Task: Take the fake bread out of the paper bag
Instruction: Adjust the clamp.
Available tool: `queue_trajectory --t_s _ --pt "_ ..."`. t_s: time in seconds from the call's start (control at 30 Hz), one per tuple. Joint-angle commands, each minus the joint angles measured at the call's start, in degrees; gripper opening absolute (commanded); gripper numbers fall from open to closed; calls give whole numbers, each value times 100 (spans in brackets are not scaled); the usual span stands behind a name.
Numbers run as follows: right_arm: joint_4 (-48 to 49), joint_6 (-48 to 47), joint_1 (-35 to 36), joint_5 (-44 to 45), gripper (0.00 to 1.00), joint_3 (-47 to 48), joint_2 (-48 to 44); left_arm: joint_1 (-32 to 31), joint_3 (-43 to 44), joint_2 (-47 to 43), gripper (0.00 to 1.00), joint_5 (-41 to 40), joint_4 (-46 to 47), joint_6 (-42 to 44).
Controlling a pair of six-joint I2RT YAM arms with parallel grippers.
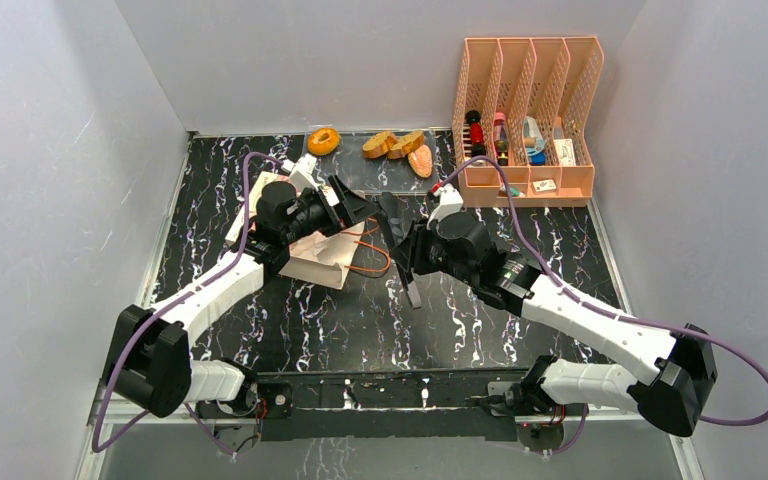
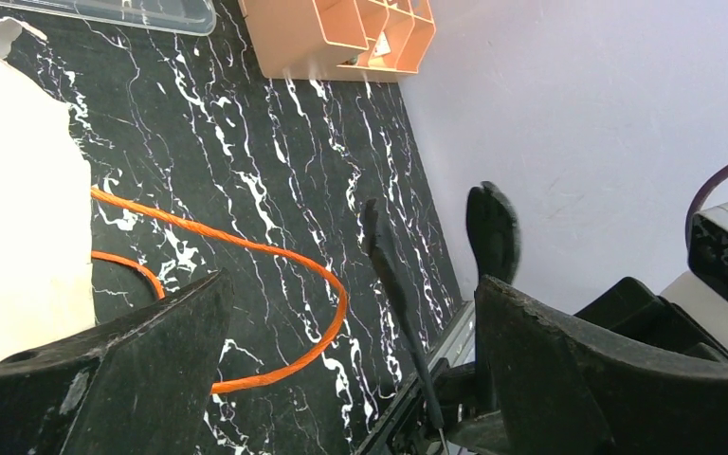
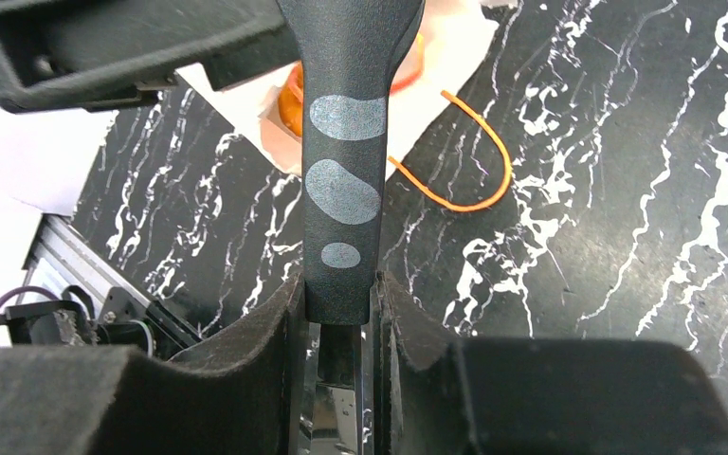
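Paper bag [image 1: 310, 265]: lying on its side, with mouth and orange cord handles [image 1: 372, 258] turned toward the right arm.
Left gripper [image 1: 353, 205]: jaws spread wide with nothing between them, poised just above the bag's mouth end.
Right gripper [image 3: 341, 294]: clamped narrow on black tongs [image 3: 346, 142], just past the handles from the bag.
Tongs axis: pointing across the front of the bag mouth, arms parted, tips cut off in the right wrist view.
Fake bread, out: doughnut [image 1: 323, 140] and slices [image 1: 400, 146] on the clear tray [image 2: 152, 11], beyond the bag's far side and well apart from it.
Fake bread, inside: rounded orange shape [image 3: 291, 109] in the bag mouth; bread or cord, cannot tell.
Deciding relation: probably the tongs' place in front of the mouth, since the right arm faces the opening and the left is placed to hold the bag.
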Motion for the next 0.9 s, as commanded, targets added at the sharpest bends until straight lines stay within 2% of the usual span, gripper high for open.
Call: queue_trajectory --t_s 0.0,0.33,0.53,0.6,0.63,0.67,0.7,0.73,0.77,0.87 --pt "542 -11 98 27 3 476 -12 -6 77 -18 98 131 242 -62" --pt "707 -3 237 -76 3 699 175 -6 56 143 98 127 461 -131" --pt "925 -71 284 31 1 833 334 -6 69 341 84 412 798 -287" --pt "1005 -103 297 112 0 886 377 -6 -16 342 73 448 907 -327" --pt "1041 -123 305 172 0 900 399 -6 -104 302 66 392 966 -359" --pt "1089 -141 306 221 0 908 399 -6 -140 233 53 335 957 -353" --pt "1209 -143 306 268 0 881 347 -6 -156 154 48 245 919 -342" --pt "1318 -135 313 346 0 846 277 -6 -177 131 20 263 985 -337" --pt "1381 -135 315 529 0 817 193 -6 -183 123 0 256 973 -328" --pt "1640 -95 315 960 0 518 -113 7 -367 -134 0 -83 799 -241"
